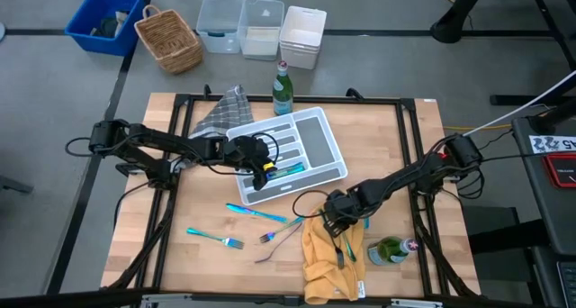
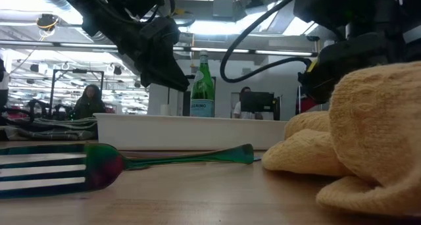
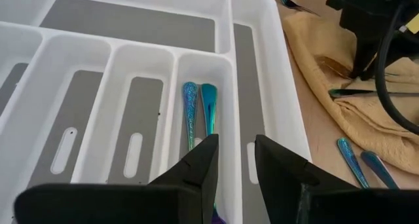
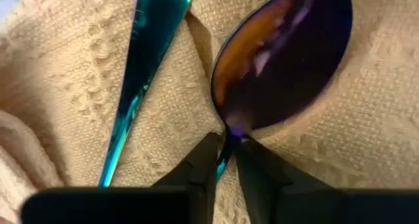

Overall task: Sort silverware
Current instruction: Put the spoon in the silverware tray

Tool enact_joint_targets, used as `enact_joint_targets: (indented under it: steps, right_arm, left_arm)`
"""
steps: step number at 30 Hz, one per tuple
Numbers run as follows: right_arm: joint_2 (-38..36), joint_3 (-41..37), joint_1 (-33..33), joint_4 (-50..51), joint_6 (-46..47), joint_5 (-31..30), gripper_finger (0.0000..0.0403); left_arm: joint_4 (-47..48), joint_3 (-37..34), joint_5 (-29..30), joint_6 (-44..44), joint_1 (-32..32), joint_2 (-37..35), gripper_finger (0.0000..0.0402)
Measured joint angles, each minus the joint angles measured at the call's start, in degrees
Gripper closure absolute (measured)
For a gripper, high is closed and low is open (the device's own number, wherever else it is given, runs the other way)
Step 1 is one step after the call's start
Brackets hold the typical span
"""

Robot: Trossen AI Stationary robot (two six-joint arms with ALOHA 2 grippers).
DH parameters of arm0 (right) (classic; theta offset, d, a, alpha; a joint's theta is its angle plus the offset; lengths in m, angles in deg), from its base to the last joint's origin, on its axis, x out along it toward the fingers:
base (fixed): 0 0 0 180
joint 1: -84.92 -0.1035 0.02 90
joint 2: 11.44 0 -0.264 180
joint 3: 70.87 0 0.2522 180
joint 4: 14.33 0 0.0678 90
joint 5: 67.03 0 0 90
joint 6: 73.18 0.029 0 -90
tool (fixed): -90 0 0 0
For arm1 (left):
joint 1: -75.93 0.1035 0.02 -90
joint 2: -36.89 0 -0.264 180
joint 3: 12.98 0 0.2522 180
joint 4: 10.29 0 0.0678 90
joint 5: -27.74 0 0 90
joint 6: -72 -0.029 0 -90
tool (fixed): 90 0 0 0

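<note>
The white divided tray (image 1: 315, 137) sits at the table's middle. My left gripper (image 3: 232, 162) is open above its near-left compartments, over two teal pieces (image 3: 200, 109) that lie in one slot. My right gripper (image 1: 340, 220) is down on the yellow cloth (image 1: 328, 254), shut on a purplish iridescent spoon (image 4: 281, 67). A teal piece (image 4: 144, 73) lies on the cloth beside the spoon. A blue knife (image 1: 256, 212), a teal fork (image 1: 216, 237) and a purplish fork (image 1: 279, 236) lie on the bare wood. My right gripper pinches the spoon's neck (image 4: 230, 140), just below the bowl, between its two fingers. The fingers come from above, pointing down onto the cloth. The bowl lies against the yellow cloth; I cannot tell whether it is lifted.
A green bottle (image 1: 283, 87) stands behind the tray, next to a grey checked cloth (image 1: 225, 110). Another green bottle (image 1: 389, 250) lies right of the yellow cloth. A basket (image 1: 168, 40) and bins (image 1: 261, 27) stand beyond the table's far edge.
</note>
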State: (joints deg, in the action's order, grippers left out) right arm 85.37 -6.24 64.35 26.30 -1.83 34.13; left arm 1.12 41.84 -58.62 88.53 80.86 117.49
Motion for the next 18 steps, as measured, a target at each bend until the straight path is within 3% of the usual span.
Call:
enact_joint_targets:
  steps: [5, 11, 18]
  right_arm:
    - [0.11, 1.18, -0.02, -0.01, -0.04, 0.04, 0.0393]
    - [0.11, 2.12, -0.02, 0.11, -0.05, 0.12, 0.0382]
    - [0.11, 4.72, -0.04, 0.17, -0.65, 0.42, 0.0396]
  left_arm:
    - [-0.02, 0.00, -0.02, 0.00, 0.00, 0.00, 0.0311]
    - [-0.02, 0.00, -0.02, 0.00, 0.00, 0.00, 0.0311]
    - [-0.04, 0.00, -0.02, 0.00, 0.00, 0.00, 0.0311]
